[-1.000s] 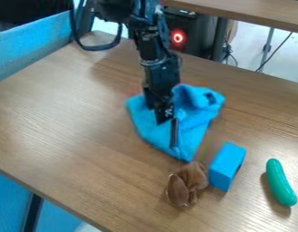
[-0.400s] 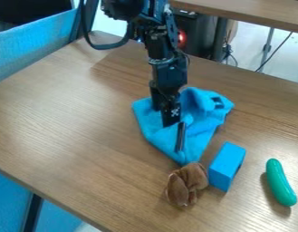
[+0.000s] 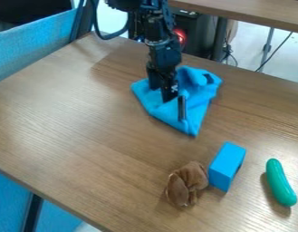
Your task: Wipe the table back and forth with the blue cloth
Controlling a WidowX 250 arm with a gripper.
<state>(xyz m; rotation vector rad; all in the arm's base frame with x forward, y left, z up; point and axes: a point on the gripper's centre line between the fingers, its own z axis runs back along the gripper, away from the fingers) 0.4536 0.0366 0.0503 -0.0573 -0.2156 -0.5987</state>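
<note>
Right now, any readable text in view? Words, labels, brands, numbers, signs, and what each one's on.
None I can read.
White mark on the gripper: too small to make out.
Dark patch on the blue cloth: no legible characters; can't tell if it's a label.
Red light behind the table: no sign I can make out.
Blue block, green toy, brown crumpled thing: no print visible.

A bright blue cloth [image 3: 198,96] — rumpled, bunched at its upper right — lies on the wooden table [image 3: 84,127].
</note>
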